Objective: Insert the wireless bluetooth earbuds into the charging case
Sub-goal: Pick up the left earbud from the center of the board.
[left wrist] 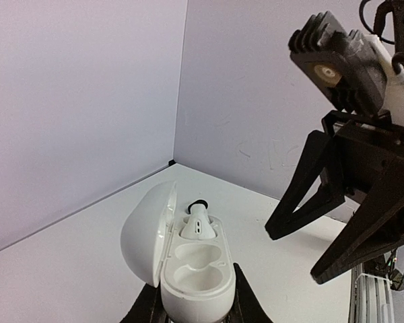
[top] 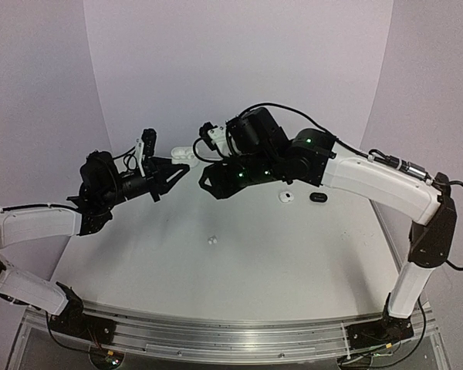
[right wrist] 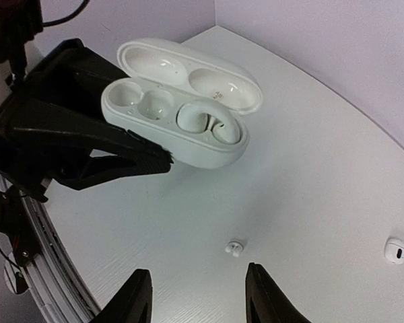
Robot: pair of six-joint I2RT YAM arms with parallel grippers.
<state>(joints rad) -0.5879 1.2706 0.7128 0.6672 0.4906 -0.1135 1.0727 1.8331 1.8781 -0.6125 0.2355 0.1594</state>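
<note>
The earbuds are tiny, hard and glossy, so I judge them featherlight and apt to skid or pop out of a pinch. They are best taken across the fatter body with the fingertips alone. One white earbud [right wrist: 205, 122] already sits in a well of the charging case [right wrist: 209, 153]; the hollows beside it are empty, and the lid [right wrist: 188, 70] stands hinged back. A loose white earbud [right wrist: 233, 247] lies on the table [top: 293, 262], well apart from the case. It lies ahead of the right gripper [right wrist: 198, 272], whose fingers stand apart with nothing between them, near the case's open side. The left gripper [top: 170, 171] is clamped on the case's base and holds it raised off the table, the wells turned up toward the right arm. Farther right on the table lie a small white piece [top: 287, 198] and a black one [top: 318, 197], near each other; whether they are buds I cannot tell.
</note>
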